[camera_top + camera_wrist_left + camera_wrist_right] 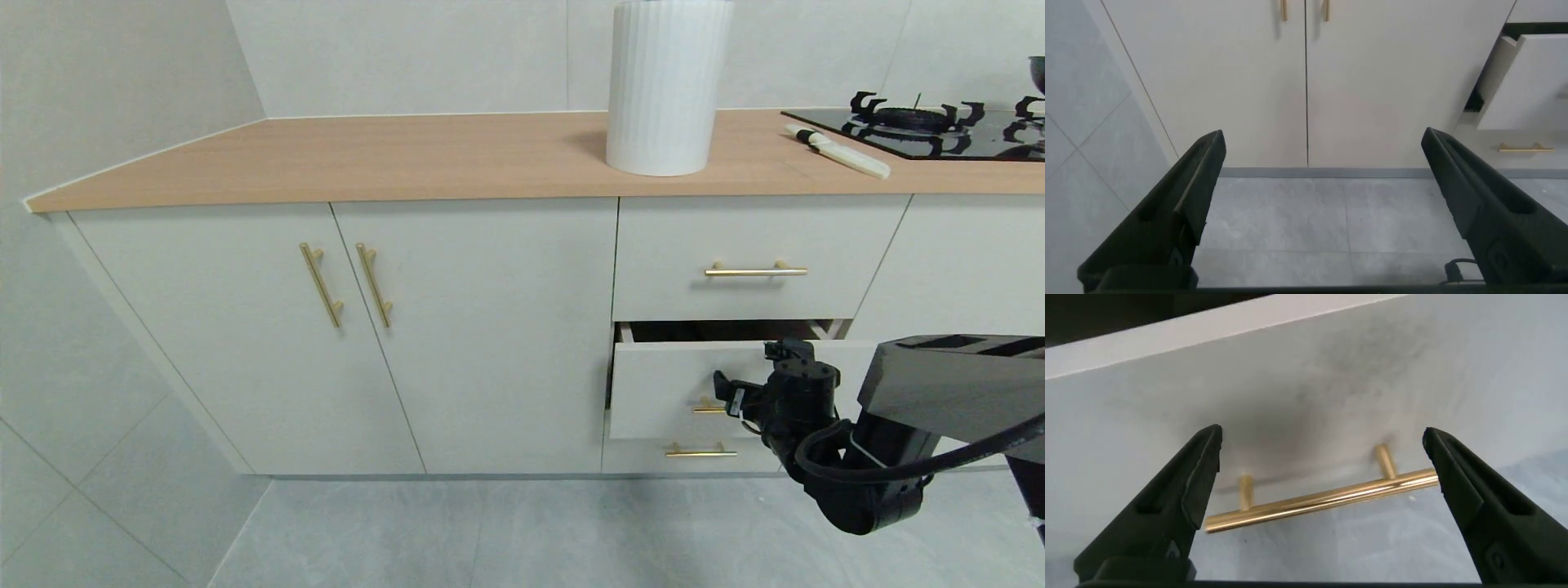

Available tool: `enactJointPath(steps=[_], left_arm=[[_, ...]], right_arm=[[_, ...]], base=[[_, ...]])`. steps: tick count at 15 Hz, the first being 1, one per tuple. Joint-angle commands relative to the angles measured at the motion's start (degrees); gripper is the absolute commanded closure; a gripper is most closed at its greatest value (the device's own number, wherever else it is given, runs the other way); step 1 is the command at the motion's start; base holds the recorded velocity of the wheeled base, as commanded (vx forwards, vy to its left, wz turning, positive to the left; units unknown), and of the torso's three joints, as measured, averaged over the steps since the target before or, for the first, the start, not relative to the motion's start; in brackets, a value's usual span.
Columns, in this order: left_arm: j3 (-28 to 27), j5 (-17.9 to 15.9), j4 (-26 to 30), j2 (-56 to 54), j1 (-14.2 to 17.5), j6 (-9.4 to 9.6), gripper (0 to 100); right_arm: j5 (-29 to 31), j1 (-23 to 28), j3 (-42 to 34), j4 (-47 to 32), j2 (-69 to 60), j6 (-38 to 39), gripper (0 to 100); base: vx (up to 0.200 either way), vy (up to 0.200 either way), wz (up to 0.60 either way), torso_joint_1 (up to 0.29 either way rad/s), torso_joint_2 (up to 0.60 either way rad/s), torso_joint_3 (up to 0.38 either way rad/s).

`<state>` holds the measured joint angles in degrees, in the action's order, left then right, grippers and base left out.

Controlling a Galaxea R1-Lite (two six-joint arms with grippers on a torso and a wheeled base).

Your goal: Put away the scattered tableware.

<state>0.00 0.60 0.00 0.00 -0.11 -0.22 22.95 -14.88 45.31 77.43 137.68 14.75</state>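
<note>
At the far left, the left jaws are spread wide and hold nothing. In the left wrist view they sit low and face the foot of the white double cabinet doors (1306, 73) and the grey tiled floor (1315, 229). The head view shows each of those doors (245, 327) carrying a slanted gold bar handle (321, 284), the two handles side by side at the seam.

A wooden desk (392, 155) tops the cabinets. Right of its middle stands a tall white ribbed canister (665, 86), upright.

Below the canister is a stack of three drawers. The top drawer (751, 245) is closed. The middle drawer (661, 392) is pulled partway out, with a dark gap above its front. Under it shows the bottom drawer's gold handle (695, 451).

The right arm (890, 457) comes in from the right edge and puts the right jaws in front of the middle drawer. In the right wrist view they are wide apart and the drawer's gold handle (1323, 498) lies across the gap between them. They are not closed on it.

The piece of tableware, a cream-coloured knife-like utensil (837, 151) with a dark band near one end, lies flat on the desk. It is well to the right of the canister and just beside the front edge of the black hob (922, 135).
</note>
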Motion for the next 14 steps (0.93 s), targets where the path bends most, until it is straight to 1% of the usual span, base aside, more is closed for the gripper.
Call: enactJointPath(steps=[1,4,8,9,10,11,14], left_arm=[[0.0,0.02,0.0,0.0,0.02,-0.04,0],[0.0,0.02,0.0,0.0,0.02,-0.04,0],[0.0,0.02,0.0,0.0,0.02,-0.04,0],[0.0,0.02,0.0,0.0,0.02,-0.04,0],[0.0,0.02,0.0,0.0,0.02,-0.04,0],[0.0,0.02,0.0,0.0,0.02,-0.04,0],[0.0,0.02,0.0,0.0,0.02,-0.04,0]], right_arm=[[0.16,0.56,1.53,0.08,2.07,0.1,0],[2.53,1.35,5.31,0.08,4.88,0.19,0],[3.76,2.84,8.48,0.17,7.16,0.28,0],[4.91,3.11,10.23,0.17,7.87,0.28,0],[4.91,3.11,10.23,0.17,7.87,0.28,0],[6.4,3.55,12.17,0.17,8.75,0.37,0],[7.1,4.07,14.01,0.44,9.36,0.37,0]], base=[[0.0,0.0,0.0,0.0,0.0,0.0],[0.0,0.0,0.0,0.0,0.0,0.0],[0.0,0.0,0.0,0.0,0.0,0.0],[0.0,0.0,0.0,0.0,0.0,0.0],[0.0,0.0,0.0,0.0,0.0,0.0],[0.0,0.0,0.0,0.0,0.0,0.0],[0.0,0.0,0.0,0.0,0.0,0.0]])
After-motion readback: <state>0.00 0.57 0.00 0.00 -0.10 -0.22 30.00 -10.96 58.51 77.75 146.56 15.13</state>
